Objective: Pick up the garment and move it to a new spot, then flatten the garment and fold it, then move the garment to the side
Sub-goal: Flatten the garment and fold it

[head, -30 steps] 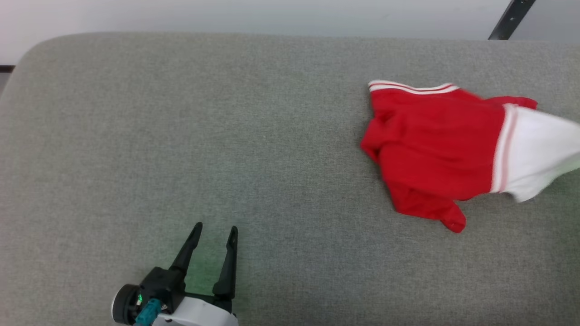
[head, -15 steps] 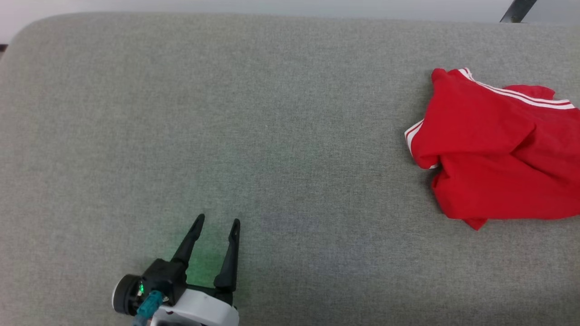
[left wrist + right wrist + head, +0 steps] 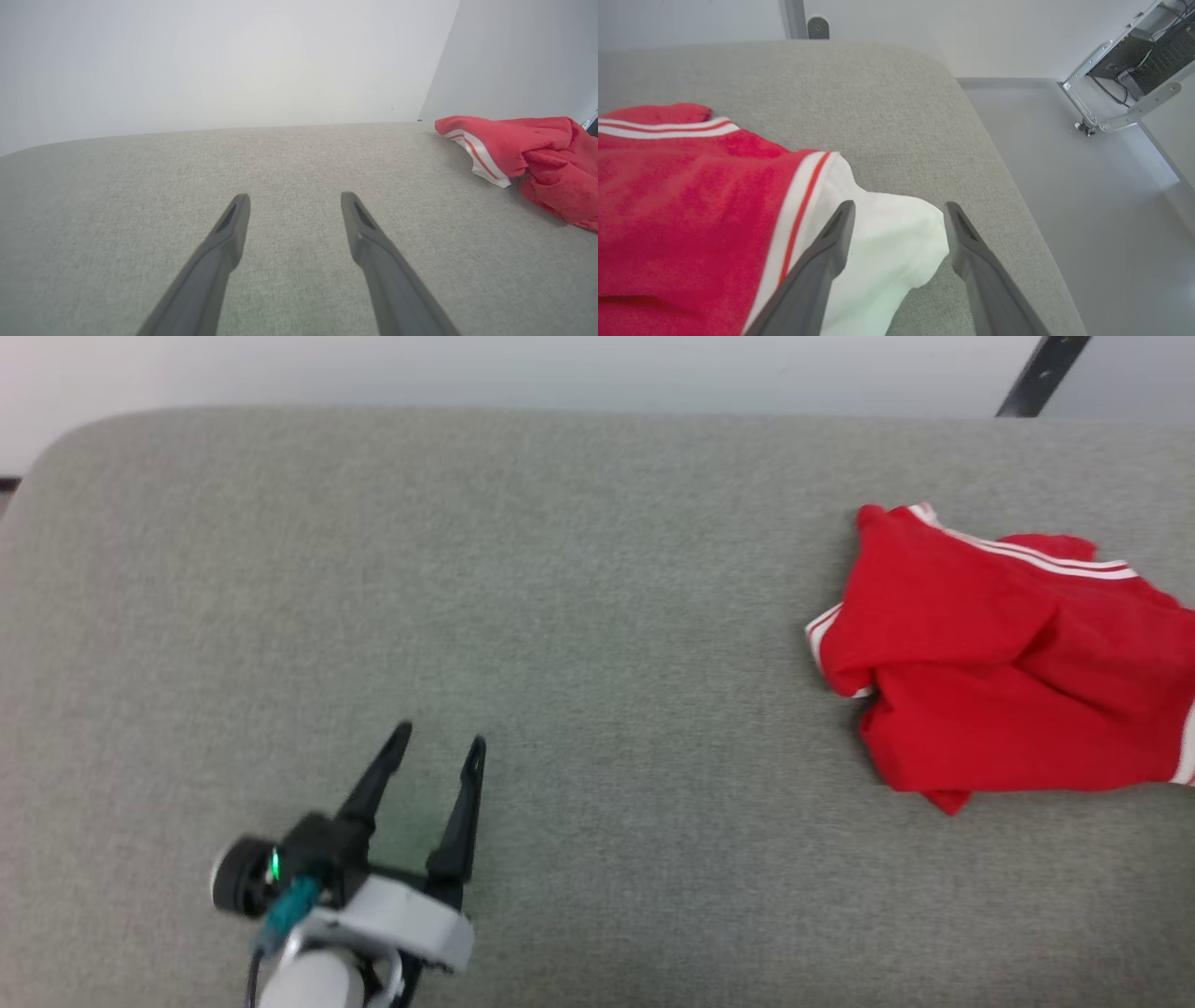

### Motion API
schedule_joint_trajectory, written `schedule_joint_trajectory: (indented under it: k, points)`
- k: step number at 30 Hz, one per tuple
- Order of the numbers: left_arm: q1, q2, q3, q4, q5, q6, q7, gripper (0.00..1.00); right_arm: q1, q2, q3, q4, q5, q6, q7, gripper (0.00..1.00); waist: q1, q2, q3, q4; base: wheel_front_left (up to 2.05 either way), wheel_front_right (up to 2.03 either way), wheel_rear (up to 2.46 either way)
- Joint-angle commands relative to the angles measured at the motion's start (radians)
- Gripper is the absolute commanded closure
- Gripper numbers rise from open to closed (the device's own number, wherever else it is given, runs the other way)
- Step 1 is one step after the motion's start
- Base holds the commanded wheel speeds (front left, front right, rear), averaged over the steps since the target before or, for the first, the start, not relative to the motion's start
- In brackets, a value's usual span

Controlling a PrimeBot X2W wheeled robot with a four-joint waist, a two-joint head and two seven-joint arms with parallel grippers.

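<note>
Red garment point(image 3: 682, 200) beneath R gripper point(image 3: 899, 207)

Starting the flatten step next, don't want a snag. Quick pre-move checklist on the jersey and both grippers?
1. Right gripper open: ok, fingers apart at the white sleeve.
2. Left gripper open, holding nothing: ok.
3. Red jersey resting on the grey cushion: ok.
4. Jersey flat: not ok, bunched with folds.
5. Sleeve fully on the cushion: ok, but close to its edge.
6. Which face is up: cannot tell.
</note>
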Motion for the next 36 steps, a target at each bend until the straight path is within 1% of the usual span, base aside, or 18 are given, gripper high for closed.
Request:
schedule_joint_trajectory:
  k: [1,3,5,7,9,11,12,15,17,20,24,27,28,29,31,33,36]
  points:
    - [-0.047,0.028,-0.025,-0.002,-0.016,-0.002,0.006,0.00,0.015,0.032,0.032,-0.027,0.017,-0.001,-0.035,0.00,0.0000,0.0000,-0.042,-0.043,0.00,0.00,0.00]
    - [-0.096,0.060,-0.064,-0.001,-0.045,-0.002,0.028,0.00,0.045,0.065,0.103,-0.069,0.041,-0.001,-0.082,0.00,0.0000,0.0000,-0.060,-0.066,0.00,0.00,0.00]
    - [-0.156,0.087,-0.107,0.002,-0.098,-0.002,0.066,0.00,0.075,0.127,0.177,-0.117,0.108,-0.001,-0.133,0.00,0.0000,0.0000,-0.075,-0.093,0.00,0.00,0.00]
    - [-0.226,0.124,-0.158,0.005,-0.142,-0.002,0.109,0.00,0.124,0.160,0.268,-0.169,0.165,-0.001,-0.167,0.00,0.0000,0.0000,-0.086,-0.124,0.00,0.00,0.00]
    - [-0.300,0.140,-0.213,0.000,-0.222,-0.002,0.166,0.00,0.164,0.187,0.357,-0.228,0.215,-0.001,-0.197,0.00,0.0000,0.0000,-0.087,-0.158,0.00,0.00,0.00]
    - [-0.383,0.164,-0.254,0.007,-0.310,-0.002,0.225,0.00,0.208,0.229,0.432,-0.284,0.265,-0.001,-0.223,0.00,0.0000,0.0000,-0.089,-0.191,0.00,0.00,0.00]
    - [-0.421,0.176,-0.282,0.016,-0.352,-0.002,0.258,0.00,0.231,0.241,0.464,-0.308,0.282,-0.001,-0.231,0.00,0.0000,0.0000,-0.089,-0.208,0.00,0.00,0.00]
    - [-0.538,0.182,-0.350,0.060,-0.485,-0.002,0.364,0.00,0.287,0.262,0.527,-0.380,0.328,-0.001,-0.259,0.00,0.0000,0.0000,-0.088,-0.246,0.00,0.00,0.00]
    - [-0.612,0.191,-0.387,0.116,-0.560,-0.002,0.433,0.00,0.325,0.273,0.554,-0.422,0.339,-0.001,-0.277,0.00,0.0000,0.0000,-0.088,-0.271,0.00,0.00,0.00]
    - [-0.690,0.178,-0.441,0.224,-0.670,-0.001,0.552,0.00,0.379,0.289,0.567,-0.479,0.348,-0.001,-0.293,0.00,0.0000,0.0000,-0.083,-0.309,0.00,0.00,0.00]
    - [-0.767,0.153,-0.510,0.368,-0.787,-0.001,0.719,0.00,0.440,0.309,0.534,-0.554,0.344,-0.001,-0.300,0.00,0.0000,0.0000,-0.066,-0.351,0.00,0.00,0.00]
    - [-0.816,0.134,-0.535,0.469,-0.845,-0.001,0.803,0.00,0.475,0.327,0.516,-0.612,0.332,-0.001,-0.291,0.00,0.0000,0.0000,-0.042,-0.382,0.00,0.00,0.00]
    - [-0.816,0.134,-0.535,0.469,-0.845,-0.001,0.803,0.00,0.475,0.327,0.516,-0.612,0.332,-0.001,-0.291,0.00,0.0000,0.0000,-0.042,-0.382,0.00,0.00,0.00]
    - [-0.833,0.131,-0.540,0.500,-0.852,-0.001,0.815,0.00,0.483,0.334,0.513,-0.629,0.331,-0.001,-0.289,0.00,0.0000,0.0000,-0.033,-0.393,0.00,0.00,0.00]
    - [-0.864,0.123,-0.544,0.560,-0.872,-0.001,0.830,0.00,0.493,0.347,0.512,-0.661,0.338,-0.001,-0.286,0.00,0.0000,0.0000,-0.011,-0.420,0.00,0.00,0.00]
    - [-0.895,0.124,-0.553,0.612,-0.869,-0.001,0.838,0.00,0.495,0.360,0.516,-0.682,0.347,-0.001,-0.283,0.00,0.0000,0.0000,0.013,-0.448,0.00,0.00,0.00]
    - [-0.928,0.118,-0.554,0.682,-0.887,-0.001,0.834,0.00,0.489,0.371,0.526,-0.690,0.356,-0.001,-0.288,0.00,0.0000,0.0000,0.040,-0.484,0.00,0.00,0.00]
